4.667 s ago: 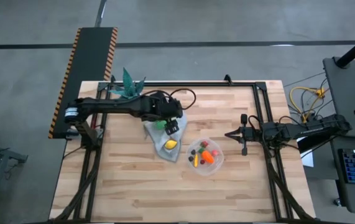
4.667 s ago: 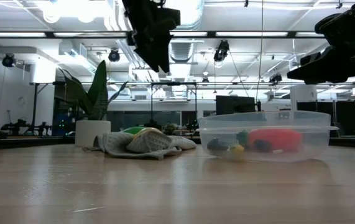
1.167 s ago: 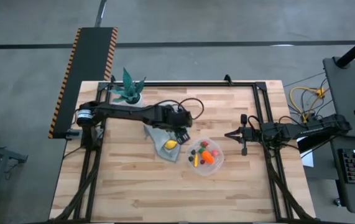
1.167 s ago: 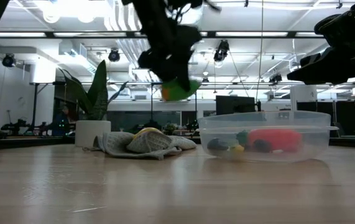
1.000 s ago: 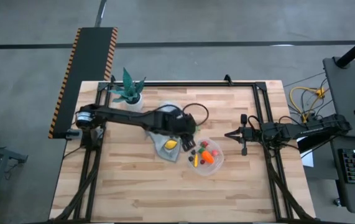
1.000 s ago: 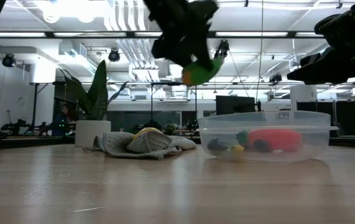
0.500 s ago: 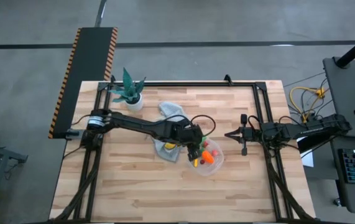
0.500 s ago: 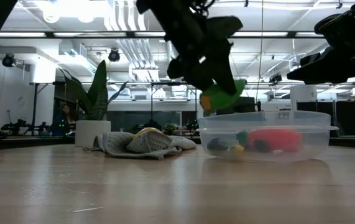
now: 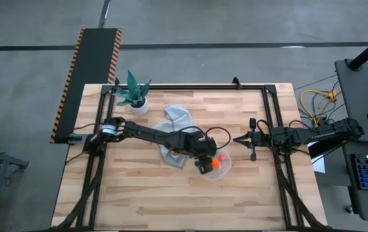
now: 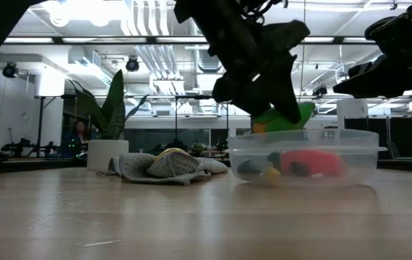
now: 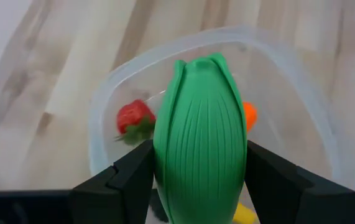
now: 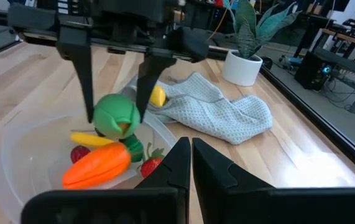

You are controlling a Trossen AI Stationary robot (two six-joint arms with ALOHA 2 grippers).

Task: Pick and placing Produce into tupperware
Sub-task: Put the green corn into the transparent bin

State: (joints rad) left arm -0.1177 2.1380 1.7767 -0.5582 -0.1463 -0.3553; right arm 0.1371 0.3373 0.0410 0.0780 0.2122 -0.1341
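Note:
The tupperware [image 9: 226,169] is a round clear bowl right of the table's middle, and the low view [image 10: 350,155] shows its side. It holds an orange carrot [image 12: 96,167], strawberries [image 12: 152,165] and a yellow sliver [image 12: 93,138]. My left gripper [image 9: 205,165] hangs over the bowl, shut on a ribbed green piece [image 11: 201,137]. A yellow lemon [image 12: 157,95] lies on the grey cloth [image 9: 174,129]. My right gripper [image 9: 236,138] waits shut near the table's right edge. My left gripper pinches the green piece by its two long ribbed sides [image 11: 165,168] between its two fingers [image 12: 145,81]. The fingers slant down from the table's left side and lie along the piece. The piece hangs clear, just above the bowl's rim and the carrot.
A potted plant [image 9: 134,96] in a white pot stands at the far left corner. The grey cloth lies crumpled just left of the bowl. Bare wood stretches along the table's near side [image 9: 171,200]. A dark frame [image 9: 271,103] runs along the far and right edges.
My left gripper has carried the green piece toward the table's right edge and downward, from beside the cloth to over the tupperware, tipping further downward. The gripper, open before, has closed on the piece. The right arm has kept still.

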